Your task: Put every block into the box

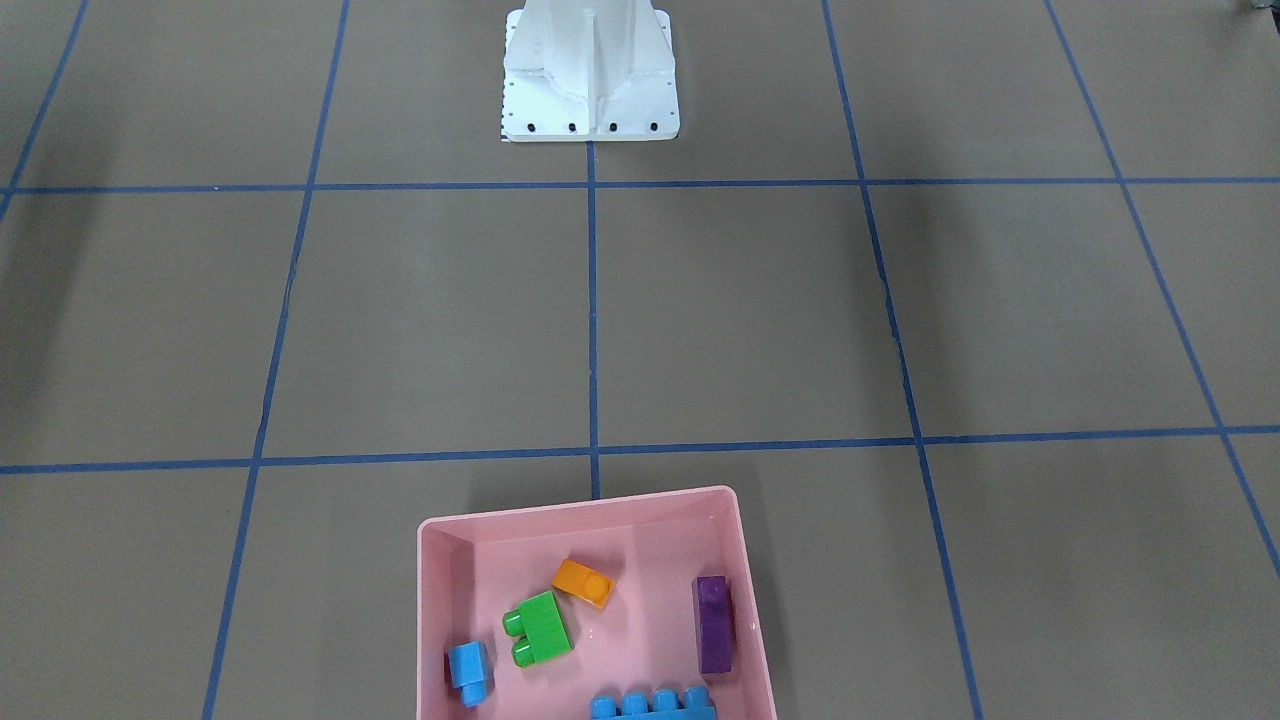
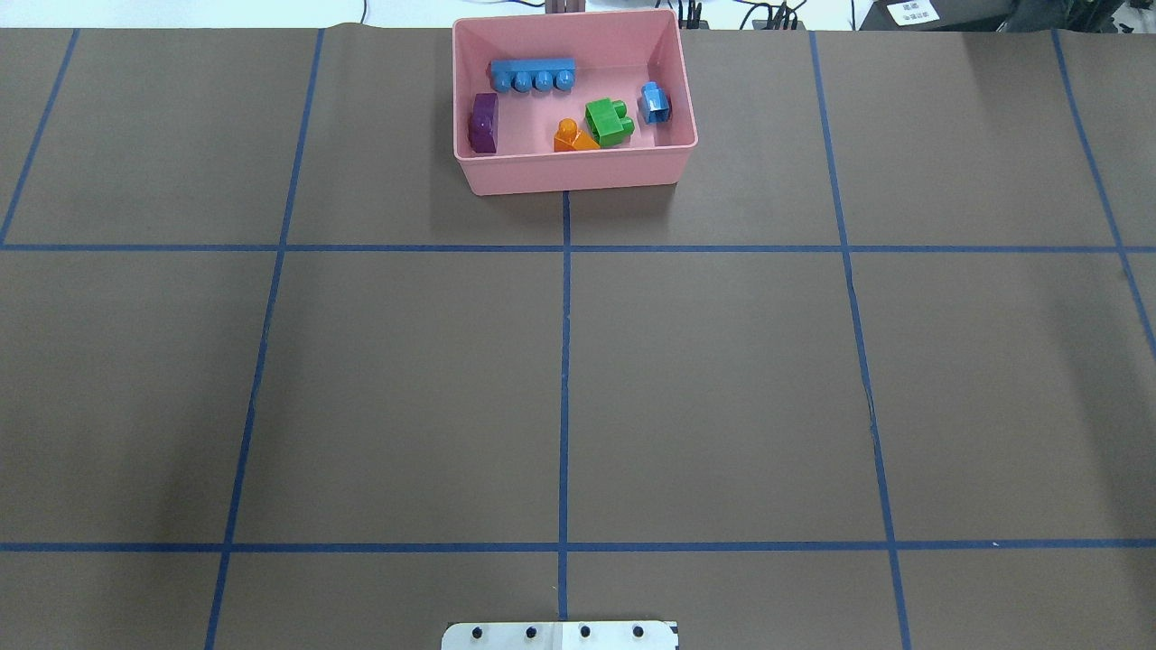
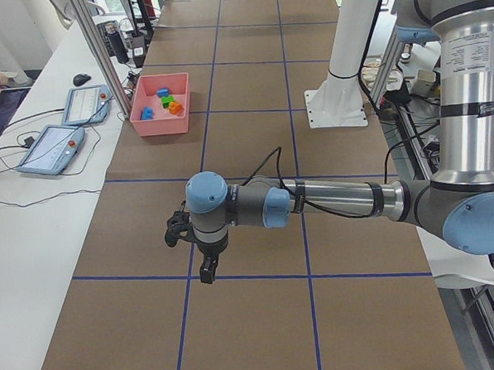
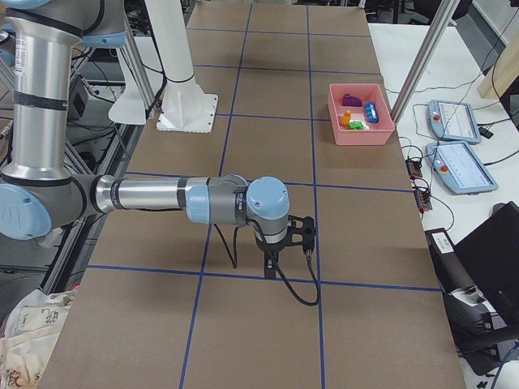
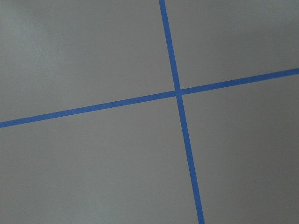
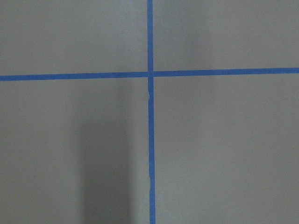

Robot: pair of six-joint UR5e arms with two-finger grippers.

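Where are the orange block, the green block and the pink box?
orange block [image 1: 583, 583], front-facing view, its top.
green block [image 1: 545, 626], front-facing view, its body.
pink box [image 1: 650, 620], front-facing view, bare floor inside.

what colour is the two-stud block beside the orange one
Green. The two-stud block shows best in the exterior front-facing view, beside the orange block.

The box [image 2: 578, 171] is glossy pink plastic, and its walls catch the light. The green block [image 2: 607, 122] and orange block [image 1: 583, 583] are smooth, shiny plastic. The table [image 2: 722, 388] has a matt brown, paper-like cover marked with thin blue tape [image 2: 564, 397]. The base [image 1: 590, 90] is white painted metal. The left arm [image 3: 339, 201] and right arm [image 4: 146, 194] are satin silver metal tubes with smooth blue-grey joint caps.
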